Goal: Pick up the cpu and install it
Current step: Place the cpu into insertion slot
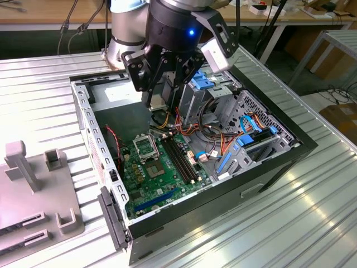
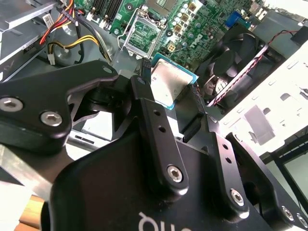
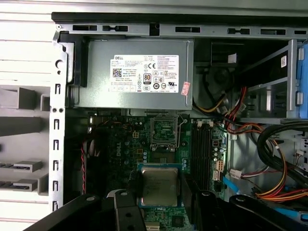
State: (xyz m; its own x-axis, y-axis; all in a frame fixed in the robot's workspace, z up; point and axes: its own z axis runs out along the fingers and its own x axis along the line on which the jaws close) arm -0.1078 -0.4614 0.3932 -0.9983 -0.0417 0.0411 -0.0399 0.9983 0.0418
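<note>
A: Claw (image 3: 160, 192) state?
B: Clamped on the cpu (image 3: 159, 185), one finger (image 2: 154, 125) against each of two opposite edges
A: How does the cpu look?
B: Small, thin, square. Dull silver-grey metal face with a narrow green rim
A: Position?
B: Held aloft inside the open computer case (image 1: 234, 192), above the motherboard (image 1: 150, 181), clear of the metal-framed socket (image 3: 166, 132)

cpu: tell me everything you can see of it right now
The cpu is a small thin square chip with a dull silver-grey metal face and a green rim, and the metal face shows in both wrist views. The claw pinches it on two opposite edges, holding it above the green board. It is not seated: the metal-framed socket lies apart from it.
</note>
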